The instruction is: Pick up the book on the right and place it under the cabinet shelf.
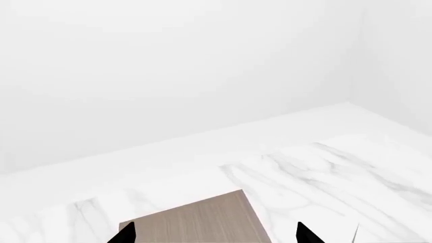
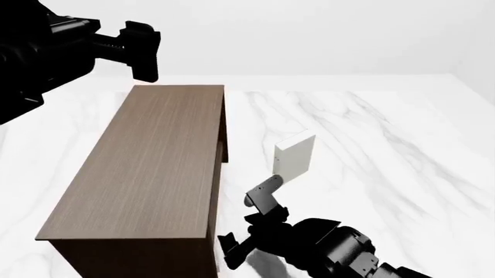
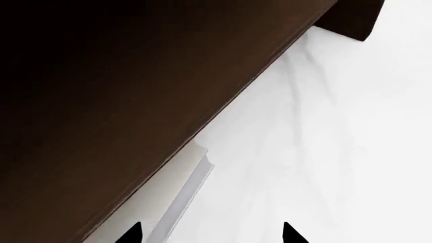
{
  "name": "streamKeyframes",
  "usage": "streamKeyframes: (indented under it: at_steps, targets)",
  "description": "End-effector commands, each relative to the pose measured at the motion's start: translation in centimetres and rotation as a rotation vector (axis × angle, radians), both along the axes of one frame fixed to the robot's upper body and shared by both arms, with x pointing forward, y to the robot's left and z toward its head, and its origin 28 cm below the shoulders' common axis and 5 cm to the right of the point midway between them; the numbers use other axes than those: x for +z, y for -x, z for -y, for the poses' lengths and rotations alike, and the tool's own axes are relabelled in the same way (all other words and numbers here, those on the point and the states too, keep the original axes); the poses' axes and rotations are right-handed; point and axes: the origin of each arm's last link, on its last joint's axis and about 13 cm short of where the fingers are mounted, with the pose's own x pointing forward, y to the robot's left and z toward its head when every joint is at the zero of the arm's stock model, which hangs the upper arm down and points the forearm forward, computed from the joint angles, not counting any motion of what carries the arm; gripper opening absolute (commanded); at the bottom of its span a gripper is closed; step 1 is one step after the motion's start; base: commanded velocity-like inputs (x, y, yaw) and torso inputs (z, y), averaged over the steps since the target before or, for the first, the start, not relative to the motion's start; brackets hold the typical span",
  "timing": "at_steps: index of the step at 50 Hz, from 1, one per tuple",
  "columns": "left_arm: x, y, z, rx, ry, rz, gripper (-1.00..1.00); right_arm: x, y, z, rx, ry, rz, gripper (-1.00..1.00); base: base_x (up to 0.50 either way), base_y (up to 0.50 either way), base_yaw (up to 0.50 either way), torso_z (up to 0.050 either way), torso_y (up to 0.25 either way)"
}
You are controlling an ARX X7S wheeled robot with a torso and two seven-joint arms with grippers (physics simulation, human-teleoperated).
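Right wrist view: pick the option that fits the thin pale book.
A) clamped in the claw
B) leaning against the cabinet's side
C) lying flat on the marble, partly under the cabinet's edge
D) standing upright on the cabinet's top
C: the thin pale book lies flat on the marble surface with its far part tucked beneath the dark cabinet, while the right claw is open and not clamping it.

white marble floor, plain white walls
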Motion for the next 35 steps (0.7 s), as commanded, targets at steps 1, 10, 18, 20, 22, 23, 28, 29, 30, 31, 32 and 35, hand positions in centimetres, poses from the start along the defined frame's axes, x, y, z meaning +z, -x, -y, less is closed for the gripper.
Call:
streamKeyframes:
  at_steps: [1, 10, 18, 20, 22, 23, 28, 29, 30, 31, 32, 35]
  targets:
    - [-0.1, -0.1, 0.3, -0.011, 0.001, 0.000, 1.00, 3.2, 2.8, 1.7, -0.048, -0.056, 0.043, 1.00, 0.00, 0.00, 0.00, 0.000, 0.000]
    - [-0.2, -0.1, 0.5, -0.021, 0.003, 0.000, 1.00, 4.6, 5.0, 3.6, -0.117, -0.032, 0.065, 1.00, 0.00, 0.00, 0.00, 0.000, 0.000]
    - [-0.4, -0.2, 0.6, -0.031, 0.011, -0.001, 1.00, 5.9, 7.2, 5.1, -0.175, -0.010, 0.084, 1.00, 0.00, 0.00, 0.00, 0.000, 0.000]
    - [-0.5, -0.2, 0.6, -0.033, 0.016, -0.002, 1.00, 6.6, 7.8, 5.6, -0.192, -0.003, 0.095, 1.00, 0.00, 0.00, 0.00, 0.000, 0.000]
    - [-0.6, -0.2, 0.6, -0.034, 0.021, -0.002, 1.00, 7.3, 8.3, 6.0, -0.212, 0.003, 0.108, 1.00, 0.00, 0.00, 0.00, 0.000, 0.000]
    - [-0.6, -0.2, 0.6, -0.034, 0.024, -0.002, 1.00, 7.6, 8.6, 6.2, -0.221, 0.006, 0.115, 1.00, 0.00, 0.00, 0.00, 0.000, 0.000]
    - [-0.9, -0.2, 0.6, -0.037, 0.048, -0.002, 1.00, 9.2, 10.2, 7.1, -0.274, 0.018, 0.152, 1.00, 0.00, 0.00, 0.00, 0.000, 0.000]
    - [-1.0, -0.2, 0.6, -0.038, 0.051, -0.002, 1.00, 9.4, 10.4, 7.3, -0.282, 0.020, 0.157, 1.00, 0.00, 0.00, 0.00, 0.000, 0.000]
    - [-1.0, -0.1, 0.6, -0.038, 0.054, -0.001, 1.00, 9.6, 10.6, 7.4, -0.289, 0.021, 0.162, 1.00, 0.00, 0.00, 0.00, 0.000, 0.000]
    - [-1.1, -0.1, 0.6, -0.039, 0.058, 0.000, 1.00, 9.8, 10.8, 7.5, -0.297, 0.024, 0.166, 1.00, 0.00, 0.00, 0.00, 0.000, 0.000]
    - [-1.1, 0.0, 0.5, -0.040, 0.067, 0.003, 1.00, 10.0, 11.2, 7.6, -0.311, 0.025, 0.170, 1.00, 0.00, 0.00, 0.00, 0.000, 0.000]
    - [-1.2, 0.1, 0.3, -0.033, 0.083, 0.013, 1.00, 10.3, 12.1, 7.9, -0.344, 0.028, 0.177, 1.00, 0.00, 0.00, 0.00, 0.000, 0.000]
